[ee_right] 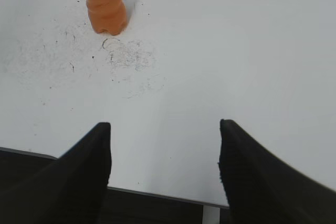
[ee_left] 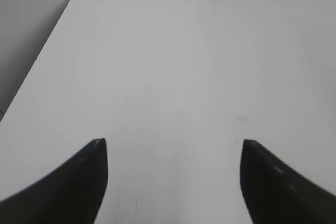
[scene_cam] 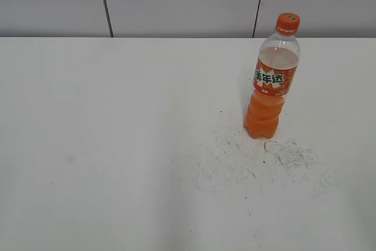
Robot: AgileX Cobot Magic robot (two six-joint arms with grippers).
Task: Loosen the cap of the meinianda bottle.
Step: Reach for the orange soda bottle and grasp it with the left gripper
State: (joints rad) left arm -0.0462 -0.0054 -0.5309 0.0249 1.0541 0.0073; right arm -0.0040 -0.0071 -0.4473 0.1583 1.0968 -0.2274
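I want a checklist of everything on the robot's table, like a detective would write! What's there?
Surface: white table, with dark scuff marks in front of the bottle.
Job's things: meinianda bottle stands upright at the right rear of the table, orange drink inside; the orange cap is on its neck.
Clutter: nothing seen.
Grippers: left gripper open over bare table, holding nothing; right gripper open near the table's front edge, apart from the bottle, holding nothing. Neither shows in the exterior view.
Cables: nothing seen.
Surroundings: grey panelled wall behind the table.
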